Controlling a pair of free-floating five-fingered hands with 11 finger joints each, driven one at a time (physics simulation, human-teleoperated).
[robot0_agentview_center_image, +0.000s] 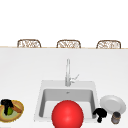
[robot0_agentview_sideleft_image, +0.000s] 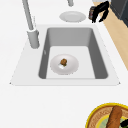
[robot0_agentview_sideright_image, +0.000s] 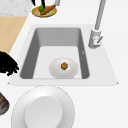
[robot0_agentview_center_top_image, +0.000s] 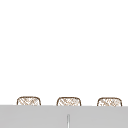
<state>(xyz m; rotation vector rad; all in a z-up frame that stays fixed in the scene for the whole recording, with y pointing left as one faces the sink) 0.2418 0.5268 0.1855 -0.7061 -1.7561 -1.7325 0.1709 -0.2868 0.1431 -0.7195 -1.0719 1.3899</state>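
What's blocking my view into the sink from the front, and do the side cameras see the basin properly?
Front view: a shaded red ball covers the near part of the sink basin. Left side view: the basin floor is unobstructed and evenly lit, with a white plate holding a small brown bit. Right side view: the same plate is plain to see, with soft shading on the basin walls and no glare.

White counter (robot0_agentview_center_image: 25, 65), three woven chair backs (robot0_agentview_center_image: 68, 44) behind, wooden floor (robot0_agentview_sideleft_image: 117, 32)
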